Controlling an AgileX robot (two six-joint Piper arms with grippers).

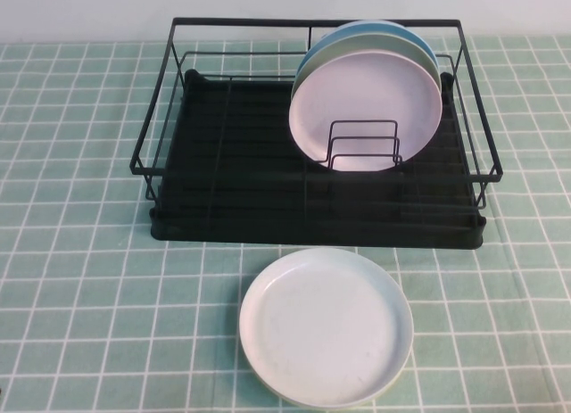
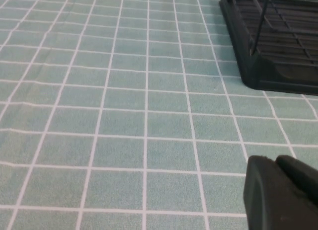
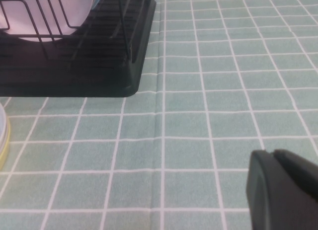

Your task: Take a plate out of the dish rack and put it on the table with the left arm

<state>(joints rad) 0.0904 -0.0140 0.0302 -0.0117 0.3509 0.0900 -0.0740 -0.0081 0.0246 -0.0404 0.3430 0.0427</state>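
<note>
The round white glossy plate lies flat on the mint-green tiled table, just in front of the black wire dish rack. Neither arm shows in the high view. In the left wrist view my left gripper is shut and empty, low over bare tiles, with a corner of the rack ahead of it. In the right wrist view my right gripper is shut and empty over bare tiles. The rack and a sliver of the plate's edge show there too.
A pale pink-lilac plate stands upright in the rack against the small wire divider. A green and a blue plate stand behind it. Open tiled table lies to the left and right of the rack.
</note>
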